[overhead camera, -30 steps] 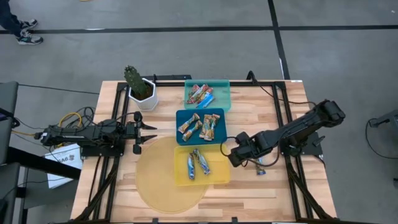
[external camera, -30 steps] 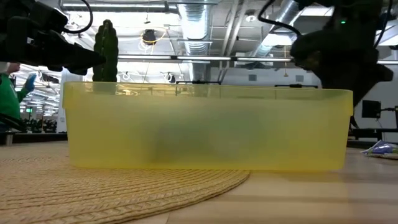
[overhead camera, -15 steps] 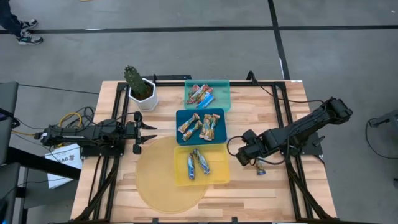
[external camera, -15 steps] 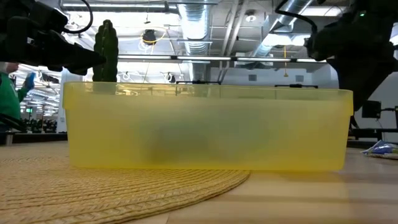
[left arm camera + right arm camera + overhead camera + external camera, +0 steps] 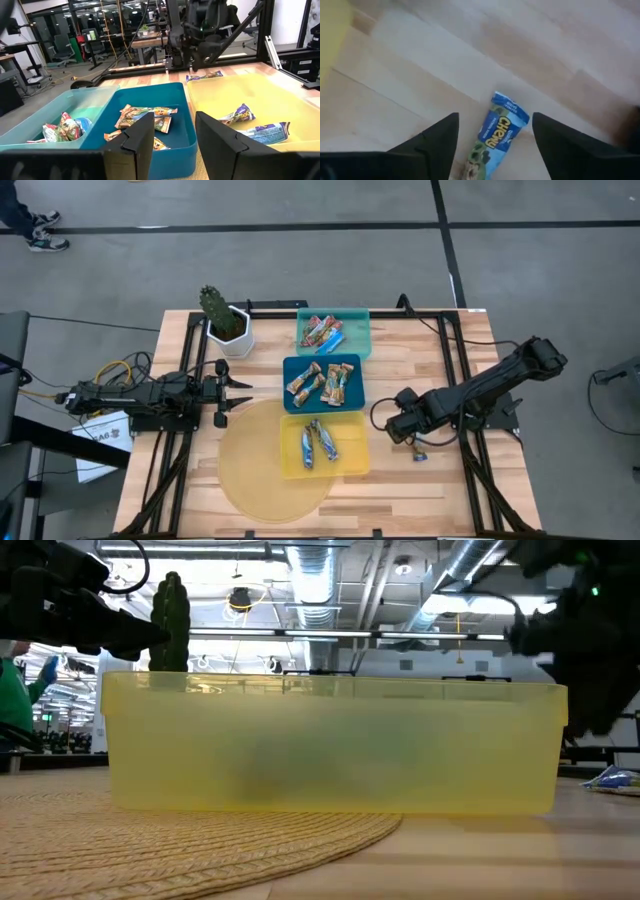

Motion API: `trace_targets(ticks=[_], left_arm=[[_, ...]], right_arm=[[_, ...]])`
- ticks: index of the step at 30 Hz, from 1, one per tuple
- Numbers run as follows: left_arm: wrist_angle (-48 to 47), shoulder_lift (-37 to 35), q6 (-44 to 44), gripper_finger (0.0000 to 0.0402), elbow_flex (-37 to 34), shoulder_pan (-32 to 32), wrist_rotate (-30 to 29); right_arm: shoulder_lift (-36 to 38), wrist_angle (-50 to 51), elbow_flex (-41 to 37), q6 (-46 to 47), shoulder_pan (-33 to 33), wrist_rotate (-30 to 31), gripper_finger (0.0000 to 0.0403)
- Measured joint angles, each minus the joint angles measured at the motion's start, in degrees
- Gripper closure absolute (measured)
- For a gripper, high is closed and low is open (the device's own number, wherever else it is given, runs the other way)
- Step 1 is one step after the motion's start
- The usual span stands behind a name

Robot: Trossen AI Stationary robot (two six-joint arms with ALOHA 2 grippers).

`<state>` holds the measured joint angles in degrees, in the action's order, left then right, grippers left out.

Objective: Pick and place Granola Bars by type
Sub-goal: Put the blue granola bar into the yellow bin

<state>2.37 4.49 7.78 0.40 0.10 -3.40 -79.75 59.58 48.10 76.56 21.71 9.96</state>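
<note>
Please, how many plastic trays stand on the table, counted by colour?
teal tray: 1
blue tray: 1
yellow tray: 1
Total: 3

Three trays [image 5: 357, 332]; roughly a dozen Granola Bars [image 5: 322, 384]; one cactus [image 5: 214, 307].

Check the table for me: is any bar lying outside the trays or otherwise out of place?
Yes, one blue-wrapped granola bar lies loose on the bare table to the right of the yellow tray, outside all three trays. The open right gripper hangs over it; the left gripper waits open at the left.
</note>
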Motion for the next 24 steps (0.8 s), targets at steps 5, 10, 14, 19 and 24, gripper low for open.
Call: trace_targets(ticks=[5, 10, 14, 19, 24], left_arm=[[-0.02, 0.02, -0.01, 0.0264, -0.02, 0.00, 0.00], [0.00, 0.00, -0.05, 0.0264, -0.02, 0.00, 0.00], [0.00, 0.00, -0.10, 0.0264, 0.00, -0.02, 0.00], [0.00, 0.01, -0.08, 0.0264, -0.01, -0.02, 0.00], [0.00, 0.00, -0.03, 0.0264, 0.00, 0.00, 0.00]], right_arm=[[0.74, -9.27, -6.73, 1.38, 0.02, -5.46, 0.0154], [2.10, -13.32, -10.86, 4.93, 0.00, -7.91, 0.0154], [1.96, -13.34, -11.87, 5.94, 0.00, -9.93, 0.0154], [2.81, -13.91, -11.83, 5.72, 0.36, -10.57, 0.0154], [2.88, -11.79, -11.83, 6.07, 0.44, -11.68, 0.0154]])
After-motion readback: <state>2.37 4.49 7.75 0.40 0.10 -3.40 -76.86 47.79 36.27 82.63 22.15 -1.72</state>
